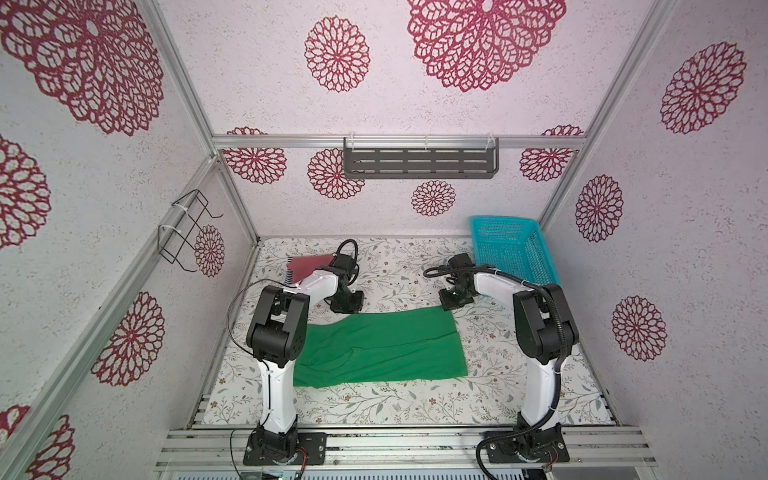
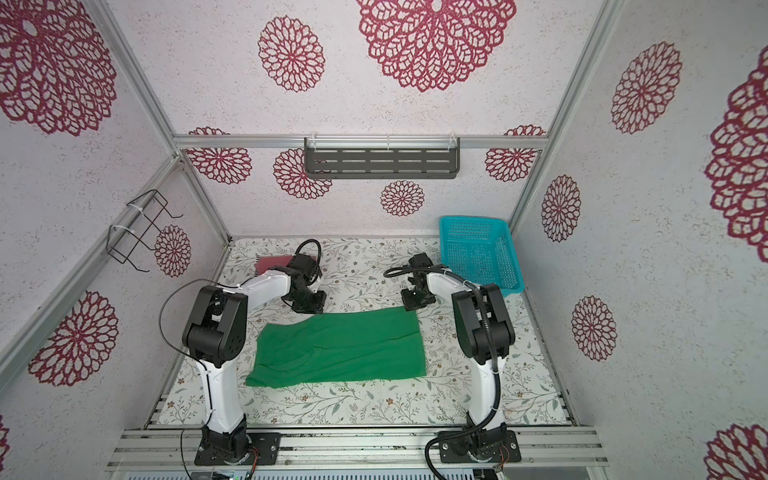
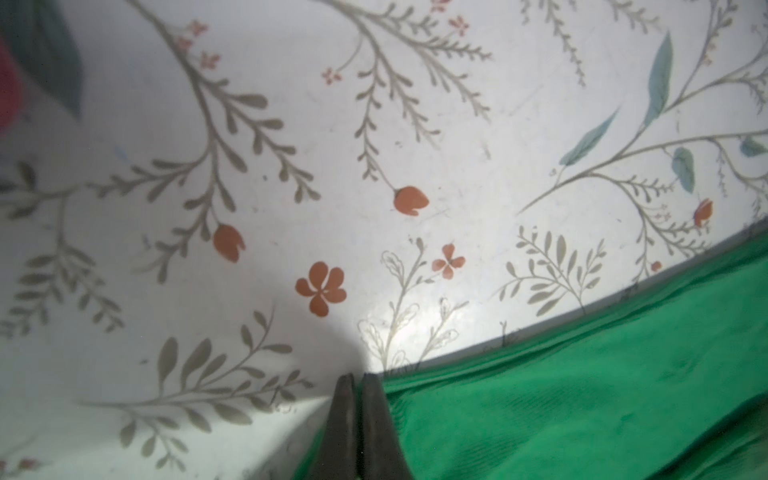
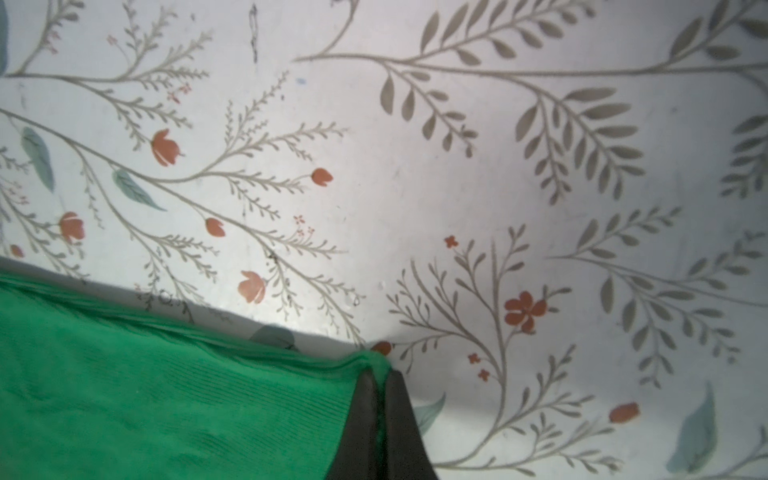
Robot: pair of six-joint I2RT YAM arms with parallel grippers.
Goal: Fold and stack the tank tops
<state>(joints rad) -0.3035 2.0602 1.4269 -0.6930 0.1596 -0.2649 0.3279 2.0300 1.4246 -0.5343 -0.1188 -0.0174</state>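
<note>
Green tank top (image 1: pixel 382 349) lies spread across the middle of the surface (image 1: pixel 395 403) in both top views; bright plain green, laid sideways as a rough rectangle, straight edge toward the right arm, uneven end running under the left arm's elbow; a few long creases along it, one small pucker near the middle; fine ribbed knit shows in the wrist views.

Red-pink tank top (image 1: pixel 309 264) sits at the far left of the surface, flat and compact, partly hidden by the left arm; striped tank top (image 1: pixel 291 277) shows only as a navy-and-white sliver at the red-pink one's near-left edge, seemingly beneath it; cannot tell its shape.

Left tool (image 3: pixel 358 378) is down partway along the far edge of the green tank top; fingers pressed together, green cloth showing on both sides of them, so it pinches the edge.

Right tool (image 4: pixel 379 374) is down at the far right corner; fingers closed with a tuft of green cloth bunched between the tips.

Count: tank tops three (one green, one red-pink, one striped); tools two, both gripping the same green piece along its far edge; basket (image 1: pixel 500 219) one, teal mesh, at the far right corner of the surface, well apart from the cloth.
</note>
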